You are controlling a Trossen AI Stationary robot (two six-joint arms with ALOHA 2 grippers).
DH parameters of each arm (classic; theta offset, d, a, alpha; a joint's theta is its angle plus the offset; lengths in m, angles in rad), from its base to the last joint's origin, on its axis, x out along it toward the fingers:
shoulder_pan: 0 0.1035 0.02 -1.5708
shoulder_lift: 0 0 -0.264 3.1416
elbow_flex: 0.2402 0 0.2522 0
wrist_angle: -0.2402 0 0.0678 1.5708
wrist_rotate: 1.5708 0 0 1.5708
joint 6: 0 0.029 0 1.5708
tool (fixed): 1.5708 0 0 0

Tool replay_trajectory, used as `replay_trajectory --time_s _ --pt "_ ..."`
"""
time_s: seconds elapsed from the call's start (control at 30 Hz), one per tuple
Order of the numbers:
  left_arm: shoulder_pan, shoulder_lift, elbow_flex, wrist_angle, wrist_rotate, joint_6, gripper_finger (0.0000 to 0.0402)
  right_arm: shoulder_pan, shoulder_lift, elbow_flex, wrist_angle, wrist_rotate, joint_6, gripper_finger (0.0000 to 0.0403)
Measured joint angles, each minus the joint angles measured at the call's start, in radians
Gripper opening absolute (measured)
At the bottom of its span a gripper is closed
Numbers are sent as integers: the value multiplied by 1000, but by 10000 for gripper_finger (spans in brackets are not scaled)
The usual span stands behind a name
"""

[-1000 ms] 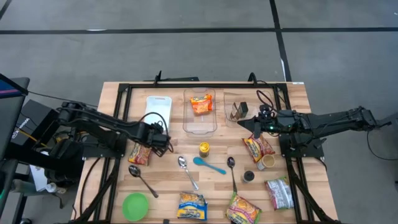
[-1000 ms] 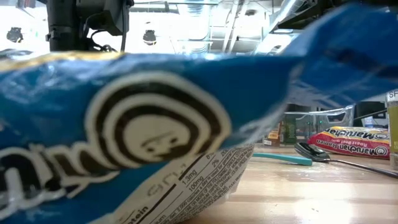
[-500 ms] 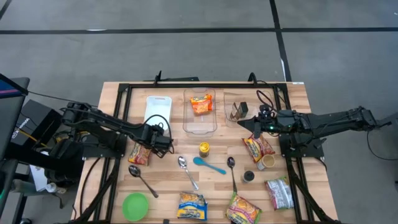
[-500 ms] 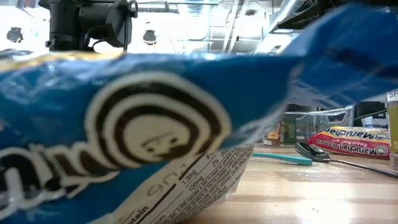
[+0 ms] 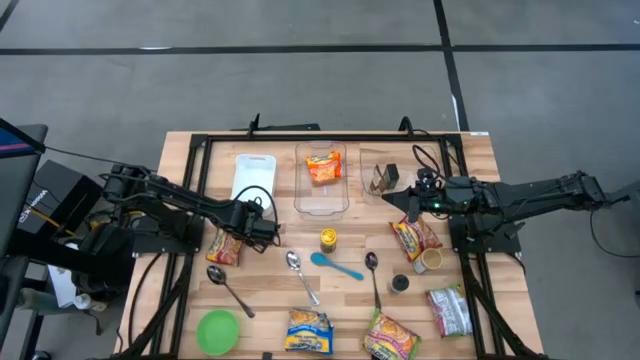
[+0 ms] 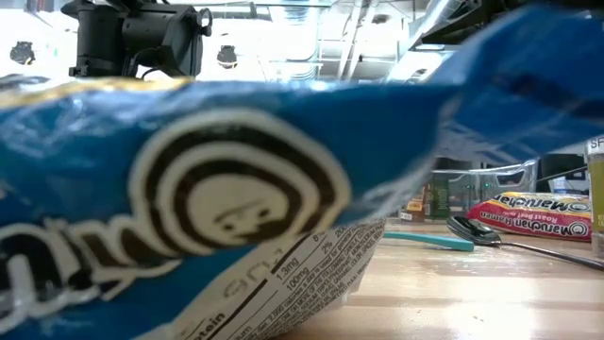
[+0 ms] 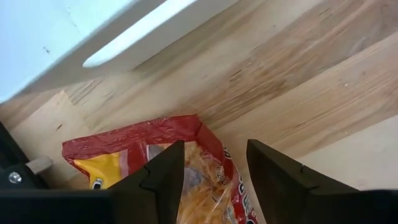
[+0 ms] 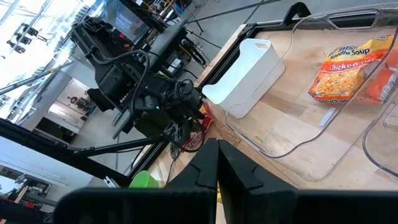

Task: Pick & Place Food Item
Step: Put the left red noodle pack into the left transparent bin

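Note:
A red noodle packet [image 5: 225, 246] lies flat on the wooden table near the left side, in front of a white bin [image 5: 254, 175]. My left gripper [image 5: 243, 231] points down over the packet's far end [image 7: 186, 134]. Its fingers are open, one on each side of that end [image 7: 214, 146]. A clear tray [image 5: 321, 200] at the far middle holds an orange soup packet [image 5: 323, 167]. My right gripper [image 5: 408, 203] hovers shut to the right of the tray, holding nothing [image 8: 217, 163]. My left gripper comes at the red packet's far end [image 7: 200, 138] from above, with that end showing in the gap between the two fingers. I cannot tell whether the fingertips touch the packet. The packet lies flat on the table.
A yellow jar [image 5: 327, 239], a blue spoon [image 5: 337, 266] and metal spoons [image 5: 300, 275] lie mid-table. A green bowl [image 5: 217, 331] and more packets [image 5: 308, 331] [image 5: 390, 338] [image 5: 415, 237] [image 5: 449, 310] sit near and right. A blue packet [image 6: 236, 208] blocks most of the low view.
My left hand has tipped and rolled a little above the red packet, and in the low view it now shows lower. The packet has stayed where it was.

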Motion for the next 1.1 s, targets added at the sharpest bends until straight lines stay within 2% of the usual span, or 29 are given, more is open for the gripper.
replay_trajectory --time_s 0.87,1.1 --pt "0 0 0 7 -5 -14 85 0 0 0 0 0 -8 0" --pt "0 0 0 54 -4 -14 50 0 0 0 0 0 -8 0"
